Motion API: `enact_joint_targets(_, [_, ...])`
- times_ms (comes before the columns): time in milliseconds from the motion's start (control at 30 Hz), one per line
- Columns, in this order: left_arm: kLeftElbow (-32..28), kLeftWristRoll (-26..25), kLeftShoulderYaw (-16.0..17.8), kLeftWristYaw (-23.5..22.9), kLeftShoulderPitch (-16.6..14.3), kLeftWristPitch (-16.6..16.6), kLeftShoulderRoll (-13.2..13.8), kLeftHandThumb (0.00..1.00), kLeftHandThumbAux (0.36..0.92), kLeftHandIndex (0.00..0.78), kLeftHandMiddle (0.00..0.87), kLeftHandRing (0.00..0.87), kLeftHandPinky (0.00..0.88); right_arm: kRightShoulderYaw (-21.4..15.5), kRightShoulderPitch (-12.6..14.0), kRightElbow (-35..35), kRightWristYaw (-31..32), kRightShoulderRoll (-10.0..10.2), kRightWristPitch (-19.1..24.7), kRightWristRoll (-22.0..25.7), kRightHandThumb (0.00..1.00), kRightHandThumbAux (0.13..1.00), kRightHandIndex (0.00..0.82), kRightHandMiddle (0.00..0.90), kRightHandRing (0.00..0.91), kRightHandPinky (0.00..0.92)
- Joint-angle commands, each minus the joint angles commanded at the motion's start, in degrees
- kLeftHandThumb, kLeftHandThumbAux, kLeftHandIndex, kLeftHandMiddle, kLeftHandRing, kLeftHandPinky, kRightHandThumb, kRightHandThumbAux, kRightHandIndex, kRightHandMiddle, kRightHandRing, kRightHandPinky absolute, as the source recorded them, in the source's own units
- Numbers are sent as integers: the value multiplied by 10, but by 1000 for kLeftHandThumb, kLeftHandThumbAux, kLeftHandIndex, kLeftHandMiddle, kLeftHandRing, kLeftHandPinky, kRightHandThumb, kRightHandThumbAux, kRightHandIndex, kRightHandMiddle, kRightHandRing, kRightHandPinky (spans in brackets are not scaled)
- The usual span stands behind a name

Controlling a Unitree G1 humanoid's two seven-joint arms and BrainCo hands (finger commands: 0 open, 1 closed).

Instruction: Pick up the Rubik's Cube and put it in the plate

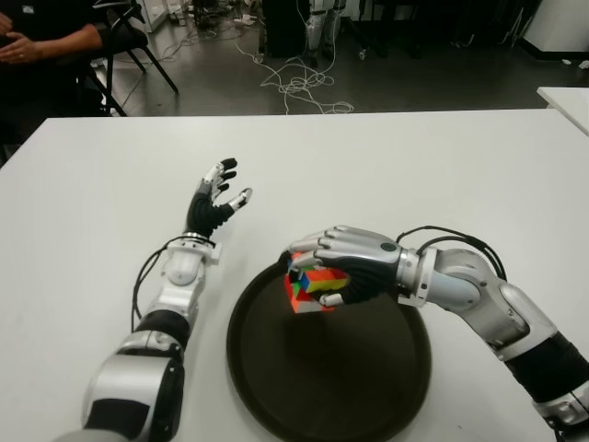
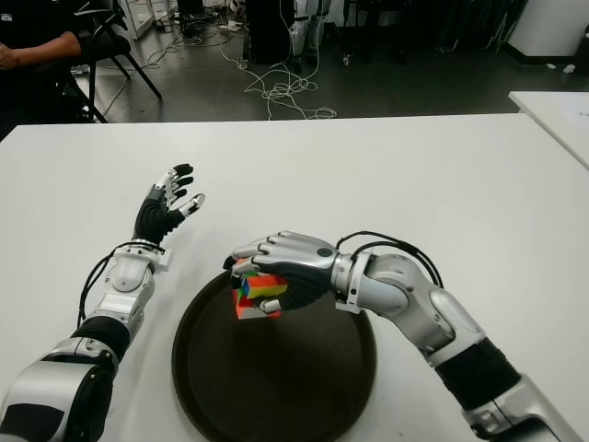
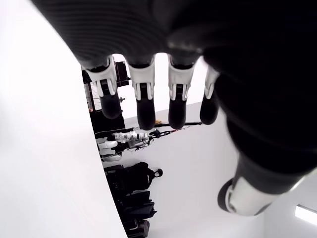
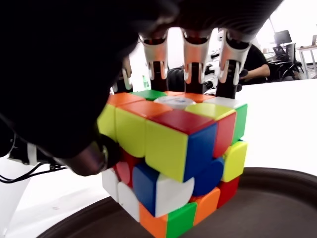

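The right robot hand (image 1: 336, 267) grips the cube (image 4: 171, 161) over the plate (image 1: 368, 387); no view shows the cube's bottom at the plate. The left robot hand (image 1: 216, 198) is open above the counter (image 1: 414, 166).

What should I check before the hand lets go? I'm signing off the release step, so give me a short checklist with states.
1. Rubik's Cube gripped by right hand: ok, fingers and thumb wrap it.
2. Cube over the plate, inside its rim: ok.
3. Cube's underside resting on the plate floor: cannot tell; the right wrist view shows it very low.
4. Plate interior free of other items: ok.
5. Left hand out of the way: ok, open, left of the plate.
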Motion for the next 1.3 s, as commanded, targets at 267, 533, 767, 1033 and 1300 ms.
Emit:
enact_joint_targets(267, [0, -2, 1, -1, -1, 4, 0, 0, 698, 155, 143, 111, 105, -4, 4, -9, 21, -1, -2, 21, 821, 700, 375, 478, 475, 460])
enact_joint_targets(533, [-1, -1, 1, -1, -1, 8, 0, 6, 678, 156, 138, 99, 83, -9, 7, -11, 26, 3, -3, 25, 821, 700, 374, 481, 478, 462])
enact_joint_targets(767, [-4, -6, 3, -4, 0, 11, -2, 16, 684, 152, 148, 104, 88, -17, 17, -6, 5, 15, -13, 25, 822, 698, 381, 477, 480, 474])
enact_joint_targets(1033, [-6, 0, 1, 6, 0, 12, -3, 13, 673, 156, 148, 108, 86, -21, 25, 1, -12, 26, -20, 26, 823, 698, 384, 472, 452, 443])
enact_joint_targets(1300, [-5, 3, -2, 11, -1, 14, -2, 2, 691, 150, 146, 104, 79, -13, 17, 32, -19, 40, -27, 18, 823, 698, 385, 469, 453, 446])
